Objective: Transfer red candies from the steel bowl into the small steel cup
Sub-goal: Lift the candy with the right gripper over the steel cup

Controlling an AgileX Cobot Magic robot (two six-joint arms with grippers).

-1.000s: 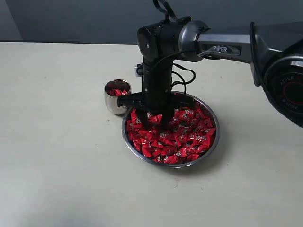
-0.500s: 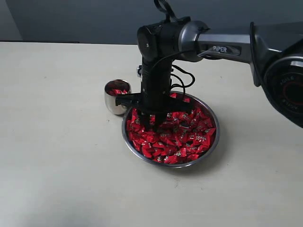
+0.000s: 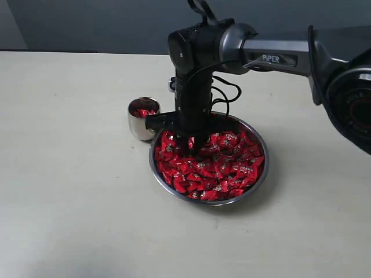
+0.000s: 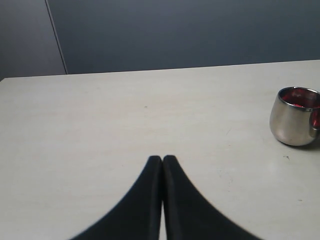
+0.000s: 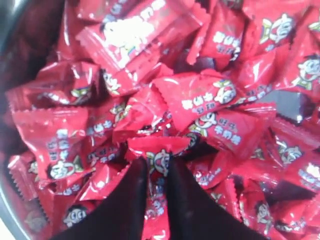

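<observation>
The steel bowl (image 3: pixel 210 202) sits right of centre, heaped with red candies (image 3: pixel 226 169). My right gripper (image 3: pixel 191 146) points straight down into the pile's left part. In the right wrist view its black fingers (image 5: pixel 156 162) pinch one red candy (image 5: pixel 159 149), with other wrappers packed all round. The small steel cup (image 3: pixel 139 119) stands just beyond the bowl's left rim and has red candies inside; it also shows in the left wrist view (image 4: pixel 293 121). My left gripper (image 4: pixel 162 159) hovers over bare table, shut and empty, with the cup off to one side of it.
The right arm (image 3: pixel 272 58) reaches in from the right, above the bowl, with cables looping behind the wrist. A dark wall (image 3: pixel 87 23) runs along the table's far edge. Pale tabletop (image 3: pixel 75 202) surrounds the bowl and cup.
The right gripper's jaws have drawn together in the candy pile, from spread wide to pinching one candy. The wrist has stayed over the bowl's left part.
</observation>
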